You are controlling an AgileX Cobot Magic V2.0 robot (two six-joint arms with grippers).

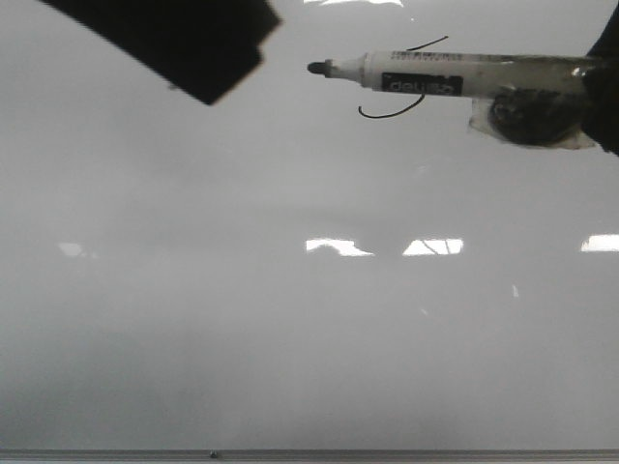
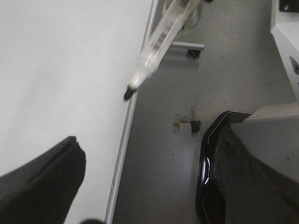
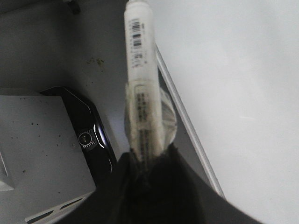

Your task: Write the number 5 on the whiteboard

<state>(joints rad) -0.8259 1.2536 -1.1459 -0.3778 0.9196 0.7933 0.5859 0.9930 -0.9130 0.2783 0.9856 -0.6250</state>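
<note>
The right gripper (image 3: 147,161) is clamped on a white marker (image 1: 435,75), which sticks out from its fingers with clear tape wrapped around the barrel at the grip. In the front view the marker lies level, running out leftward from the gripper, its uncapped black tip (image 1: 316,68) at the far end from the fingers.

The number 5 (image 1: 398,104) sits on the whiteboard (image 1: 290,338) directly behind the marker's barrel — partway between the gripper and the tip. Only two pieces of its thin black line show: a short slanted stroke just above the barrel and a curved stroke just below it. The middle of the digit is hidden by the marker. Whether the tip touches the board cannot be told.

The left gripper (image 1: 184,43) shows only as a dark blurred shape, well apart from the marker tip, on the side opposite the right gripper; whether its jaws are wide or narrow cannot be told.

In the wrist views the board's thin grey frame (image 2: 122,154) runs beside grey floor (image 2: 168,163), with a black glossy housing (image 2: 210,177) near it.
</note>
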